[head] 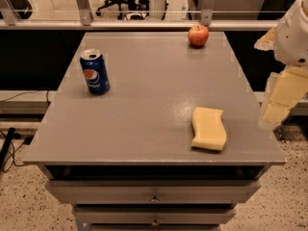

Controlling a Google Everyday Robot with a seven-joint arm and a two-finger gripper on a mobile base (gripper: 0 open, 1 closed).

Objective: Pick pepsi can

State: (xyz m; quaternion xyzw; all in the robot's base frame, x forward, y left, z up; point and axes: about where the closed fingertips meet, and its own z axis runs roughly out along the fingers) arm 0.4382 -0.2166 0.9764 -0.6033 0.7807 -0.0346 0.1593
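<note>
The pepsi can (95,71) is blue with a silver top and a round red-white-blue logo. It stands upright on the grey table (144,105), near the left edge. My gripper (281,97) hangs at the far right of the view, beyond the table's right edge and far from the can. It holds nothing that I can see.
A red apple (198,35) sits at the table's far edge, right of centre. A yellow sponge (209,128) lies near the front right corner. Drawers (154,192) are below the tabletop. A glass rail (144,18) runs behind the table.
</note>
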